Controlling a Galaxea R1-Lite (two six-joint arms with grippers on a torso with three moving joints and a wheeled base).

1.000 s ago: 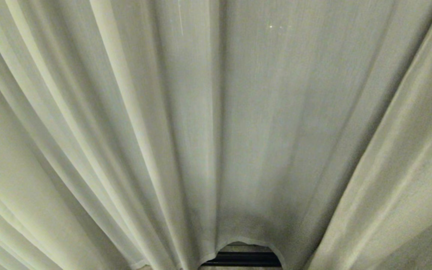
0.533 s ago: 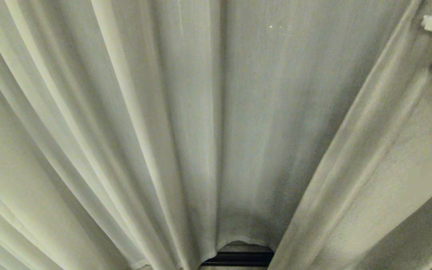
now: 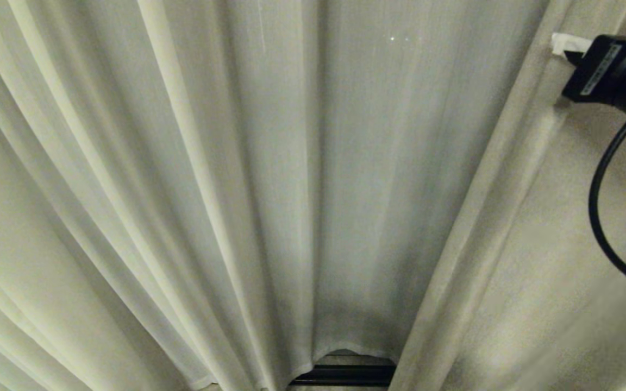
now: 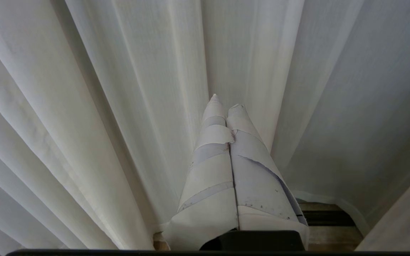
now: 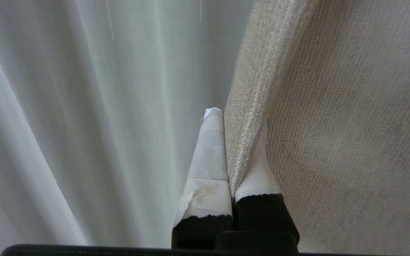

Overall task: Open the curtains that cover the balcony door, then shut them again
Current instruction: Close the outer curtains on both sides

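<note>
Cream pleated curtains (image 3: pixel 269 179) hanging vertically, hemmed edge pinched between right gripper (image 5: pixel 226 121) fingers, left gripper (image 4: pixel 224 103) fingers together, empty

Almost wholly hidden behind the curtains (image 3: pixel 269 179): the balcony door (image 3: pixel 345 374), only a dark strip of frame showing under the raised hem. Cut off by the head view's right edge: the right gripper (image 3: pixel 560 46), just a white taped tip and black body in sight, and its black cable (image 3: pixel 603 206). Half buried under a curtain fold in the right wrist view: one taped finger (image 5: pixel 258 174). Smeared with blur: the pale pleats beside it.
</note>
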